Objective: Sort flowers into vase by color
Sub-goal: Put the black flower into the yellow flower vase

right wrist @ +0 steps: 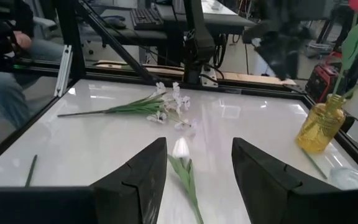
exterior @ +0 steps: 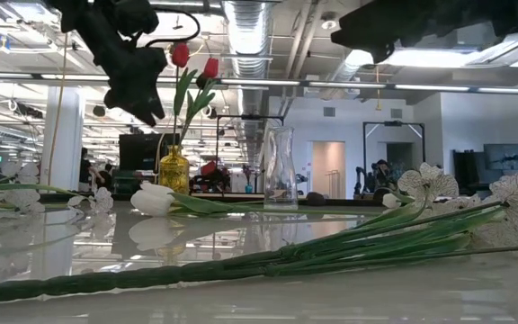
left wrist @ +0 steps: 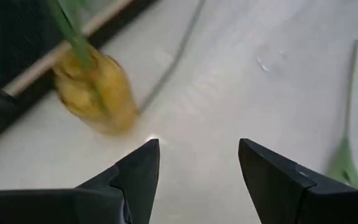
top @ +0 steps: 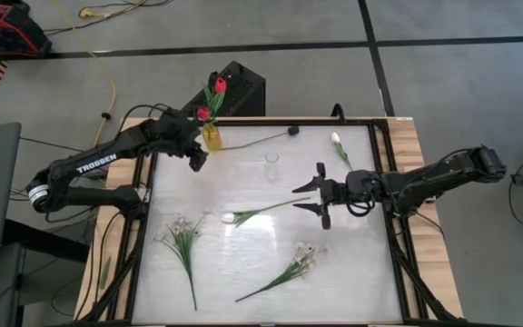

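Note:
A yellow vase (top: 210, 136) stands near the table's far left edge with two red tulips (top: 218, 87) in it. A clear vase (top: 271, 163) stands empty mid-table. One white tulip (top: 229, 218) lies flat in the middle, another (top: 336, 139) near the far right, and a dark-headed flower (top: 291, 130) lies beside the yellow vase. Two white-blossom sprigs (top: 182, 236) (top: 300, 262) lie toward the near edge. My left gripper (top: 196, 159) hovers open just beside the yellow vase (left wrist: 98, 90). My right gripper (top: 316, 195) is open above the stem end of the middle white tulip (right wrist: 181, 148).
A black box (top: 239, 86) sits beyond the table's far edge behind the yellow vase. A dark frame rail (top: 384, 173) runs along the table's right side. A seated person (right wrist: 5, 62) shows beyond the table in the right wrist view.

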You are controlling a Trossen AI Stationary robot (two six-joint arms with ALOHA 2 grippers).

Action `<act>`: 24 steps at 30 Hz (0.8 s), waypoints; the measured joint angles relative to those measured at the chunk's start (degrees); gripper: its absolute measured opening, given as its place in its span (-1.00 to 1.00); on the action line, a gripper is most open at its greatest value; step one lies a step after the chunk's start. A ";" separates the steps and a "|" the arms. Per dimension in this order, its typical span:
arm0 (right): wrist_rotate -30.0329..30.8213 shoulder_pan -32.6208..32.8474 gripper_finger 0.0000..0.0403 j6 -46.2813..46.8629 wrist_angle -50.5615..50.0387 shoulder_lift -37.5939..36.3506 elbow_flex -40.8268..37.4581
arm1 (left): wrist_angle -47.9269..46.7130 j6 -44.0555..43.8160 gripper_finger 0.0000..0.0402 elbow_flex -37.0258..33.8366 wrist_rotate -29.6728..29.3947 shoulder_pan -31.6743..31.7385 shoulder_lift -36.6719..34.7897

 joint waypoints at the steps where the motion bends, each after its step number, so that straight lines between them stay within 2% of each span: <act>1: 0.00 0.00 0.03 0.00 -0.62 -0.25 0.00 | -1.22 -1.21 0.03 0.00 0.09 -1.12 0.01; 4: 0.02 -0.02 0.03 0.02 -2.50 -0.53 0.00 | -3.73 -4.61 0.03 0.00 -0.47 -5.88 0.01; 7: 0.04 -0.11 0.03 0.02 -4.23 -0.48 0.00 | -4.36 -7.59 0.03 -0.02 -3.58 -12.16 0.01; 13: 0.07 -0.11 0.03 0.09 -6.07 -0.48 0.00 | -3.40 -14.07 0.02 -0.32 -15.84 -26.80 0.29; 17: 0.13 -0.50 0.03 0.17 -6.13 -0.40 0.00 | 5.17 -16.42 0.01 -5.24 -22.33 -36.01 0.49; 24: 0.15 -0.48 0.03 2.19 -6.60 -0.37 0.00 | 31.49 -17.93 0.00 -18.66 -24.16 -47.00 0.53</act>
